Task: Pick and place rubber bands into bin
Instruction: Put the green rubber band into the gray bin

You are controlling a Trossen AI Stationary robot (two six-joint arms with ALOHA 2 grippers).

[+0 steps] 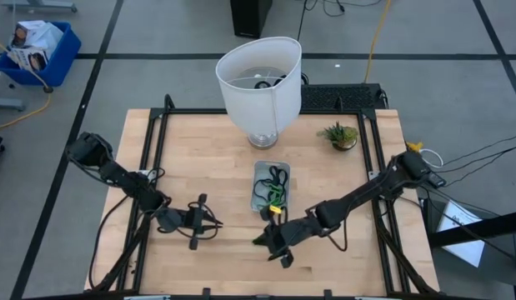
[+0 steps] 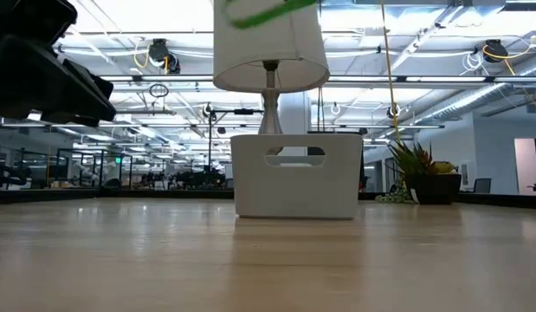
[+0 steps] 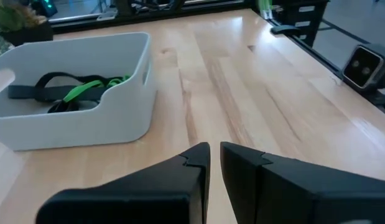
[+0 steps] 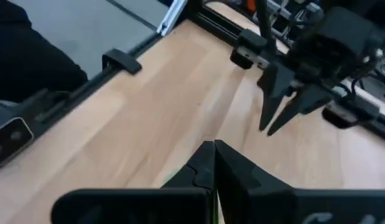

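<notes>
Several black and green rubber bands (image 3: 74, 90) already lie in the bin (image 1: 272, 185). Right tool (image 1: 270, 242), fingers pinched together on a green band (image 1: 259, 240) near the bin, not yet dropped. Left tool (image 1: 209, 222) waits, nearly closed, empty. No loose bands visible on bench (image 1: 207, 158).

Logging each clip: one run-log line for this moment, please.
left gripper: idle, nearly shut | right gripper: shut on light-green rubber band, near bin | bin: black and green bands inside

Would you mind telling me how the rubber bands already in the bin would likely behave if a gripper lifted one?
The rubber bands lie in slack, overlapping curves in the bin, so they are probably floppy and would dangle. Black and green loops cross, so one might drag another out. They look thin, likely very light.
</notes>
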